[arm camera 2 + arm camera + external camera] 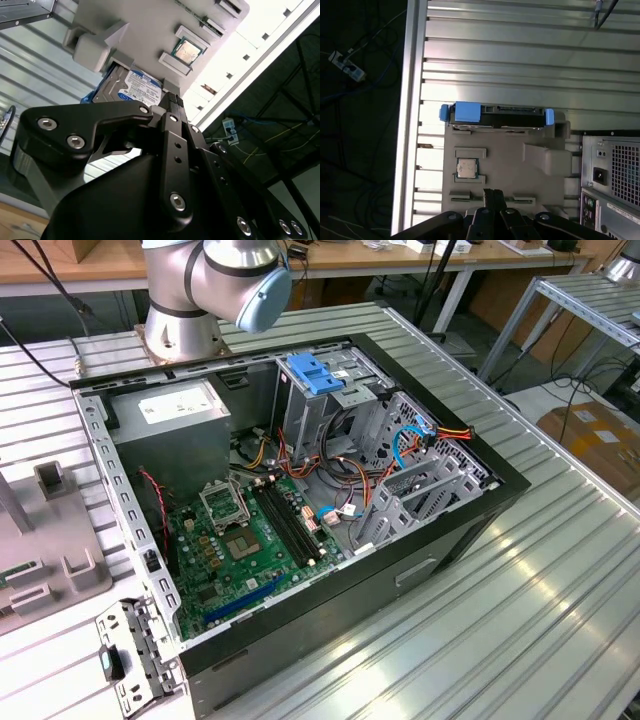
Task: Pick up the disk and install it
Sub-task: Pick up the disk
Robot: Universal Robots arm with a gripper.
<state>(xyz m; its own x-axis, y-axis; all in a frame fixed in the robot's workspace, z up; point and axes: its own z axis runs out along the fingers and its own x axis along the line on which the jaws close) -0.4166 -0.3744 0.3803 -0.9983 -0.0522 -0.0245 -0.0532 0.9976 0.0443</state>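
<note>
Pick-up step, approach phase: the end effector [493, 191], closed narrow and empty, is apart from the disk [495, 114] standing on edge in the grey fixture [512, 167] ahead of it; grasping requires opening to span the disk.

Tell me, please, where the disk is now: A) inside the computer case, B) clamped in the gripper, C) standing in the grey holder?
C: in the first wrist view the disk stands on edge in the grey holder, beside the case, clear of the gripper.
</note>
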